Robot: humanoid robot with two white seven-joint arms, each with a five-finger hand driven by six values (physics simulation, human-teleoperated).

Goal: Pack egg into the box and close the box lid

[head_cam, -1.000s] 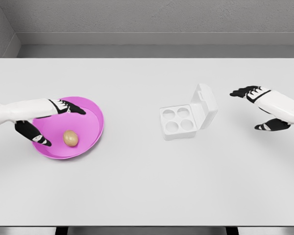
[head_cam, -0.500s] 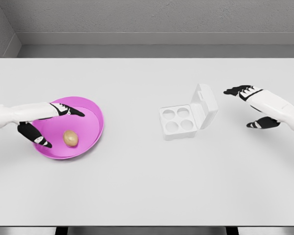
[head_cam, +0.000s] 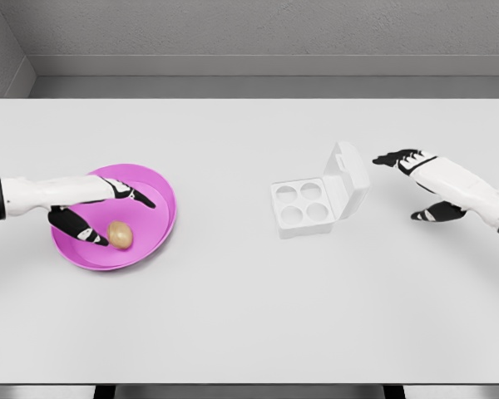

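1. My left hand, fingers spread wide, straddles the egg in the bowl.
2. My right hand, fingers loosely spread, hovers at 3 o'clock of the open box.

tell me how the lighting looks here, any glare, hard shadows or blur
Head view: flat, even light on the white table, no glare; only faint soft shading beside the egg box and inside the pink bowl. All is sharp, from the egg to both hands; no visible distortion.
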